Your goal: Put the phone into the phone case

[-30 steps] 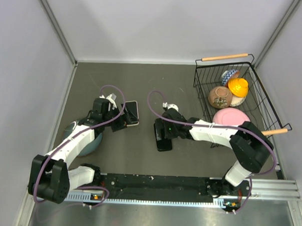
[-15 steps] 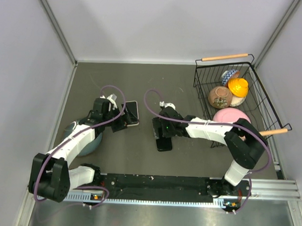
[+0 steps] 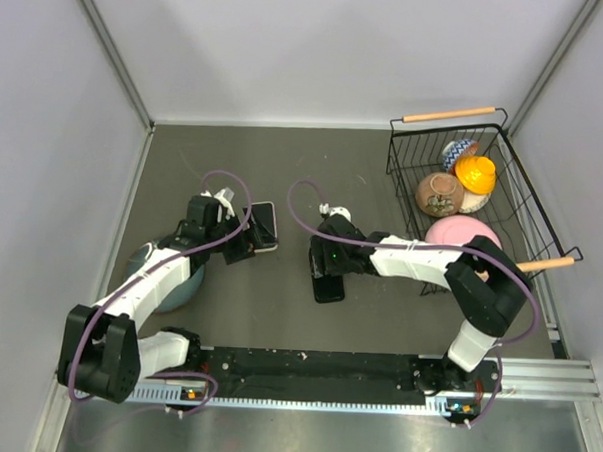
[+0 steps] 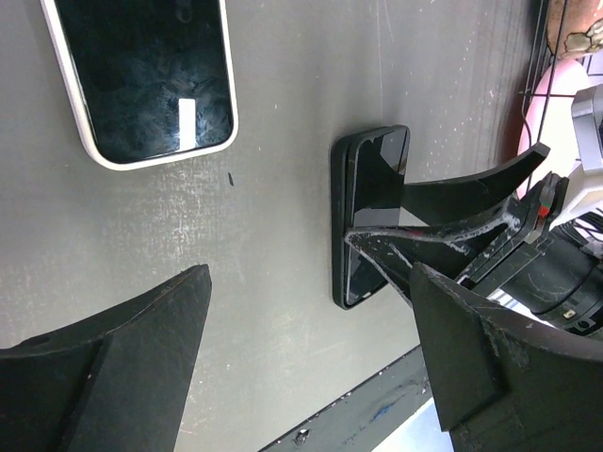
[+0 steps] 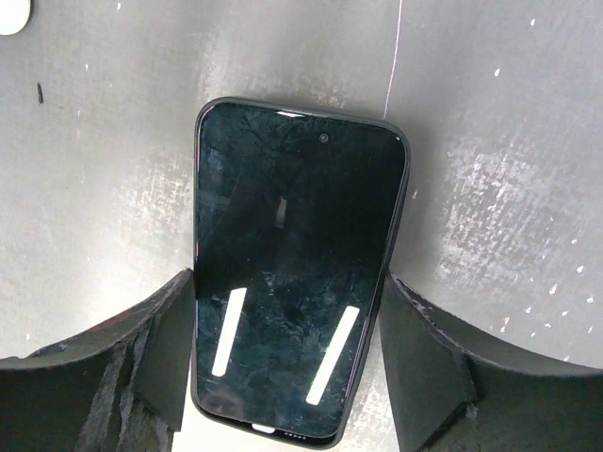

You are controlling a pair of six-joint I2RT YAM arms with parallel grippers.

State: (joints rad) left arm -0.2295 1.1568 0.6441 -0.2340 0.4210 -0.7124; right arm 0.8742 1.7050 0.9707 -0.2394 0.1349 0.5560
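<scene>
Inside the black case (image 5: 406, 198), the phone (image 5: 292, 273), screen up.

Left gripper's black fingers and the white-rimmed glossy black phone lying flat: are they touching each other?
Apart. The left wrist view shows a strip of grey table between the open left gripper and the white-rimmed glossy black phone.

The phone (image 5: 287, 273) is a black slab with a glossy dark screen facing up and a small camera dot near one short end. It sits inside the black phone case (image 4: 337, 217), whose thin rim and rounded corners frame it all round. The pair lies flat on the table (image 3: 284, 165), just toward 6 o'clock from the centre, with the long axis running roughly 12 to 6.
</scene>
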